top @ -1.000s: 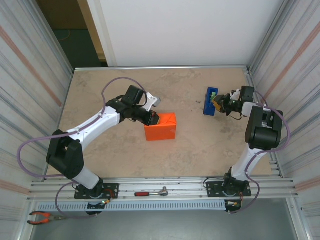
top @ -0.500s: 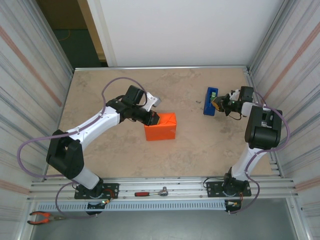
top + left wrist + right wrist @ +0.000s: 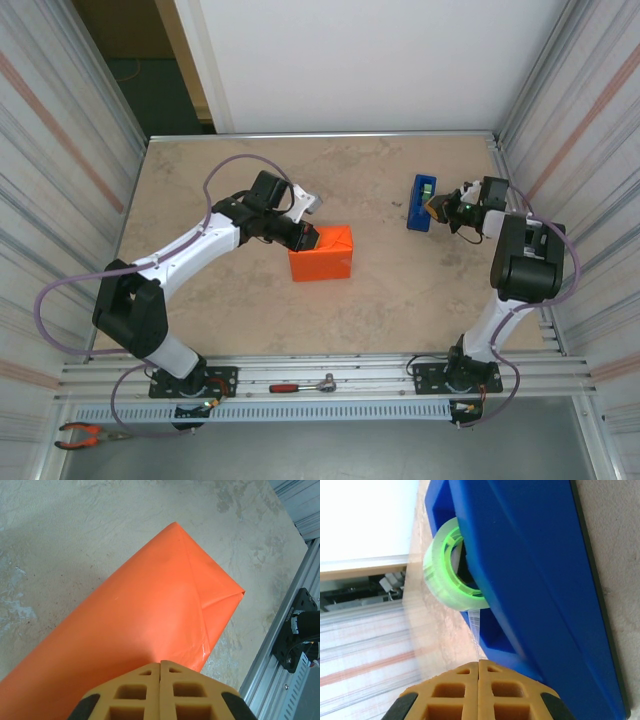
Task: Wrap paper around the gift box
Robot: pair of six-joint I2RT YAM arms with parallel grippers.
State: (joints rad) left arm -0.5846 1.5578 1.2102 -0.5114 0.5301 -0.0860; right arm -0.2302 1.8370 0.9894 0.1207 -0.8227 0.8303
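Note:
The orange paper (image 3: 322, 255) is folded around a box shape in the middle of the table, and the gift box itself is hidden under it. A folded triangular flap shows on the paper (image 3: 150, 605) in the left wrist view. My left gripper (image 3: 308, 238) is shut, its tips (image 3: 160, 662) resting against the paper's left side with nothing between them. My right gripper (image 3: 438, 208) is at the blue tape dispenser (image 3: 421, 202). It (image 3: 479, 661) is shut on a clear tape strip (image 3: 475, 627) running down from the green roll (image 3: 447, 567).
The dispenser (image 3: 535, 570) lies at the back right near the corrugated side wall. A red-handled tool (image 3: 300, 386) lies on the front rail, with pliers (image 3: 85, 434) at the front left. An aluminium rail (image 3: 295, 630) runs close to the wrapped box.
My right gripper has closed onto the tape strip at the dispenser. The left arm and wrapped box have not moved.

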